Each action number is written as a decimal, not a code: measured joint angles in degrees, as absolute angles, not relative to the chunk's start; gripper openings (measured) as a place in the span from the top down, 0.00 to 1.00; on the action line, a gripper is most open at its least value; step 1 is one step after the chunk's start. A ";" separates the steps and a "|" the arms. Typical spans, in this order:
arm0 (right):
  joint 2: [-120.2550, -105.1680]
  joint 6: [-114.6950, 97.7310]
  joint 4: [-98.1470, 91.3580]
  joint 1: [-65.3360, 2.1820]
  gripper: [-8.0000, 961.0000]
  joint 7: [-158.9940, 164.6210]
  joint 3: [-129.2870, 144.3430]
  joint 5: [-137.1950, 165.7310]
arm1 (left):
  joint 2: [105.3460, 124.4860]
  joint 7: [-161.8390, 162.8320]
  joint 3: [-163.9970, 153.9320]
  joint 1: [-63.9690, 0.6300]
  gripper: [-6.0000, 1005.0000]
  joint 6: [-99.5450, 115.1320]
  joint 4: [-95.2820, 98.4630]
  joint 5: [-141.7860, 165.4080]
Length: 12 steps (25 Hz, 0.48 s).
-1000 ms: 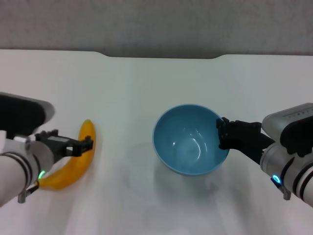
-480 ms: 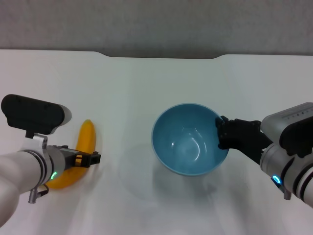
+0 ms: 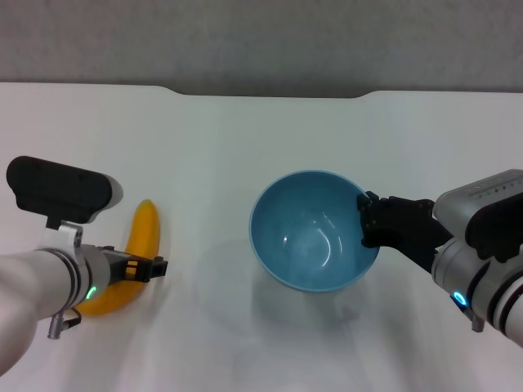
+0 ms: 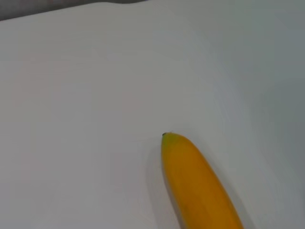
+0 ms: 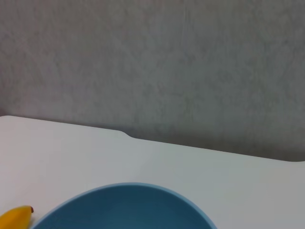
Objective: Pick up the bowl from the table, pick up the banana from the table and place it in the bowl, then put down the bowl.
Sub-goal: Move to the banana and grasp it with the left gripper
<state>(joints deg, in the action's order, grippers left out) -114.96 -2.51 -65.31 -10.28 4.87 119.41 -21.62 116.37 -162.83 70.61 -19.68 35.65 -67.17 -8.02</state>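
Observation:
The light-blue bowl (image 3: 315, 233) hangs a little above the white table (image 3: 245, 139), its shadow beneath it. My right gripper (image 3: 369, 222) is shut on the bowl's right rim. The bowl's rim also shows in the right wrist view (image 5: 124, 207). The yellow-orange banana (image 3: 145, 233) lies on the table at the left. My left gripper (image 3: 137, 268) is down at the banana's middle. In the left wrist view the banana (image 4: 198, 186) lies flat, its dark tip pointing away. Its tip shows in the right wrist view (image 5: 16, 217).
The table's far edge has a shallow notch (image 3: 270, 91), with a grey wall (image 5: 152, 62) behind it. Bare tabletop lies between the banana and the bowl.
The bowl has shifted slightly left in my right gripper. My left arm has turned at the wrist and settled lower over the banana's middle. The banana has not moved.

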 joint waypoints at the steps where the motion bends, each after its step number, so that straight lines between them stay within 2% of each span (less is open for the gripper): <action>1: -114.96 -2.55 -65.31 -10.28 0.94 4.86 119.42 -21.62 | 116.37 -162.84 70.60 -19.75 0.12 35.76 -67.16 -8.04; 6: -114.96 -2.69 -65.38 -10.28 0.93 4.84 119.43 -21.62 | 116.43 -162.87 70.42 -19.84 0.14 35.76 -66.87 -8.09; 12: -114.96 -2.76 -65.39 -10.28 0.93 4.83 119.43 -21.62 | 116.51 -162.87 70.08 -19.84 0.34 35.17 -66.53 -7.92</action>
<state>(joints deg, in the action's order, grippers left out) -114.96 -2.76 -65.39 -10.28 4.83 119.43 -21.62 116.51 -162.87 70.08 -19.84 35.17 -66.53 -7.92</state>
